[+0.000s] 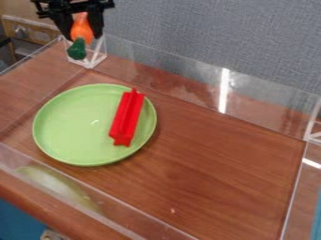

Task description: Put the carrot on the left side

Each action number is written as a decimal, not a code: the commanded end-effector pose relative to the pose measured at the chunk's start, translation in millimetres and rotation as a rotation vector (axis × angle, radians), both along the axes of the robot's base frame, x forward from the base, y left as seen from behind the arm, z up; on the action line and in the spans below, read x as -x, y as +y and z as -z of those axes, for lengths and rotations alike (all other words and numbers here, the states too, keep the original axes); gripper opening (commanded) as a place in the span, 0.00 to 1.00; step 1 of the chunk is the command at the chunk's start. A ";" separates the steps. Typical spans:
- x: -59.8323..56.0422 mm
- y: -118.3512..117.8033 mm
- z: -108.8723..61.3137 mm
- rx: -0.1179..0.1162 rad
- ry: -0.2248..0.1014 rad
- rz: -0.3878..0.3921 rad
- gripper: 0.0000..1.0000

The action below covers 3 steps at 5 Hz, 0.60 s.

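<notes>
Claw clenched on carrot, green tip hanging above bench at far left corner. Risk: releasing from height, carrot rolls off.

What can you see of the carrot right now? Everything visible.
The carrot is a small, tapered orange toy with a dark green end pointing down; it looks like plastic. It hangs roughly upright, clamped at its orange upper part in the gripper, at the far left corner of the table, above the wood. Only the gripper touches it; the top is partly hidden.
</notes>
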State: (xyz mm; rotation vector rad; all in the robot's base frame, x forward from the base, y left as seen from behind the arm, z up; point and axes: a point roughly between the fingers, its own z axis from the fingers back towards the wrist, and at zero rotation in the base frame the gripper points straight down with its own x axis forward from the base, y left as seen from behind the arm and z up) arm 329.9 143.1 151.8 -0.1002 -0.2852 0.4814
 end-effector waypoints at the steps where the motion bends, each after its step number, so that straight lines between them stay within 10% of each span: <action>1: -13.7 3.7 -11.7 -0.036 -0.052 0.042 0.00; 3: -27.8 7.3 1.5 -0.038 -0.052 0.068 0.00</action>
